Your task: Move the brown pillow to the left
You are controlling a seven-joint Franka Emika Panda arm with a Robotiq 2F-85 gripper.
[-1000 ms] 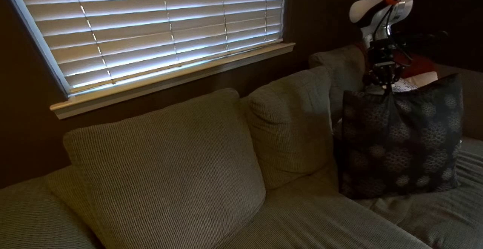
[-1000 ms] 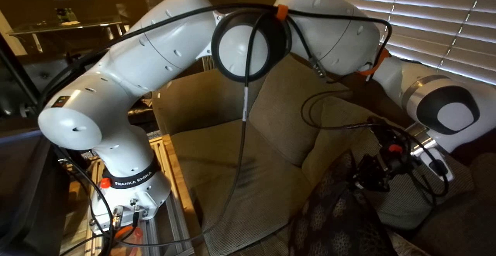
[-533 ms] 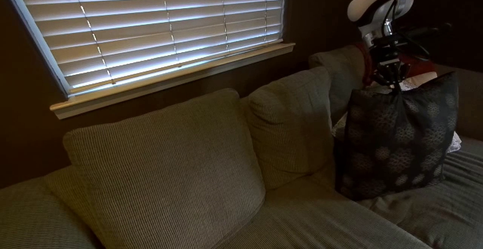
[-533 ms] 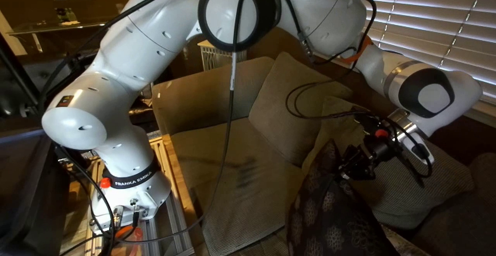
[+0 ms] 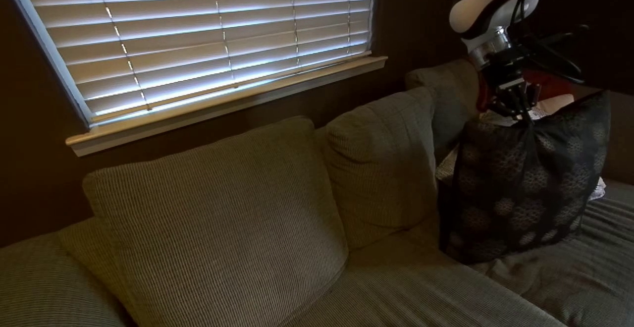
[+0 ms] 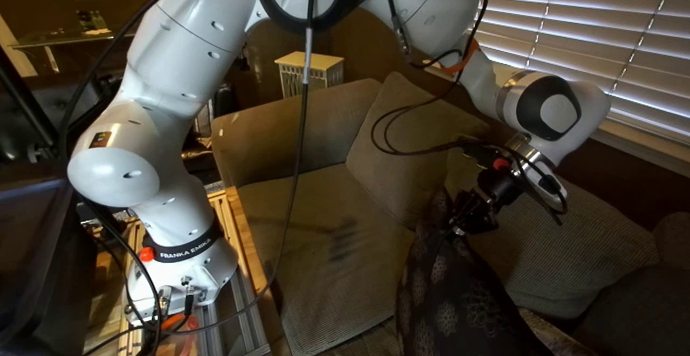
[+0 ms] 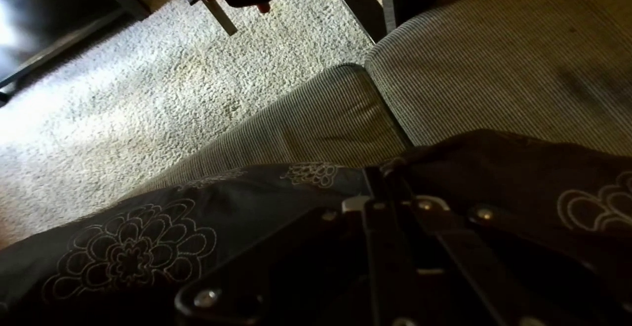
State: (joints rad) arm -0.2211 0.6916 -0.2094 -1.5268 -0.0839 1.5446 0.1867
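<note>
Dark wall (image 5: pixel 413 15), pale blinds (image 5: pixel 208 34); near-upright brown pillow (image 5: pixel 530 188) on or just above sofa surface (image 5: pixel 411 287), clamped at top edge in closed claw (image 5: pixel 525 116). Probably light, soft, saggy; best gripped there, near mid-edge.

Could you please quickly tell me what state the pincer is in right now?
Pincer: closed, holding the brown pillow by its top edge.
</note>
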